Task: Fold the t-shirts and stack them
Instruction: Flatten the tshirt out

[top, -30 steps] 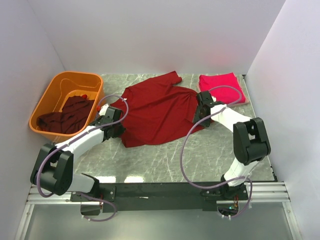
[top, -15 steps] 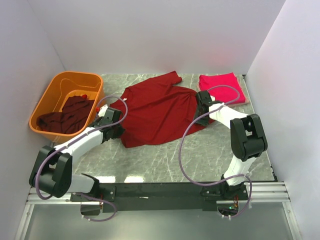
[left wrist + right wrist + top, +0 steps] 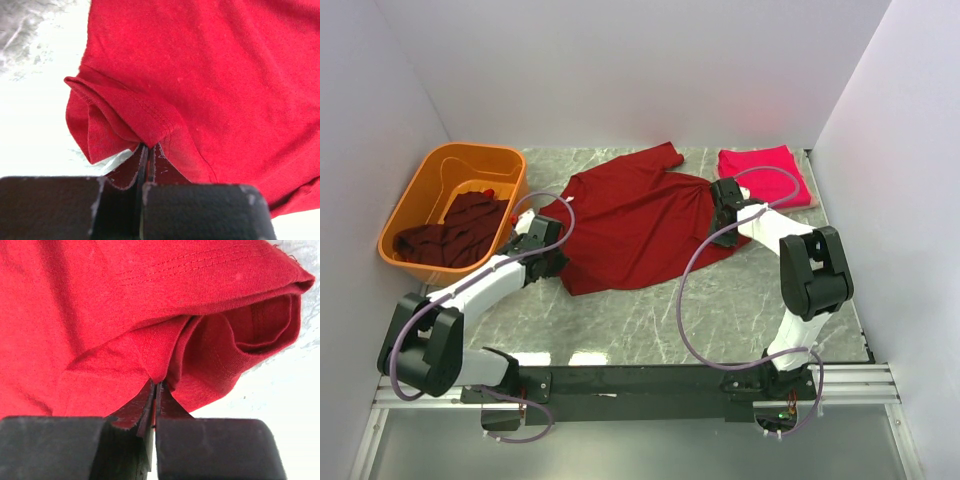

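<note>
A dark red t-shirt [image 3: 635,220] lies spread across the middle of the marble table. My left gripper [image 3: 556,228] is shut on the t-shirt's left edge; in the left wrist view a fold of red cloth [image 3: 135,122] is pinched between its jaws [image 3: 146,150]. My right gripper [image 3: 722,203] is shut on the t-shirt's right edge, with bunched hem cloth [image 3: 210,350] running into its closed jaws [image 3: 156,387]. A folded crimson-pink t-shirt [image 3: 764,176] lies at the back right. More dark maroon t-shirts [image 3: 455,232] sit crumpled in the tub.
An orange plastic tub [image 3: 425,185] stands at the left edge of the table. White walls enclose the table on three sides. Bare marble [image 3: 650,320] lies between the spread shirt and the arm bases.
My right gripper has closed on the shirt's right edge; it was half open a second ago. The left gripper stays shut on the left edge, barely moved.
</note>
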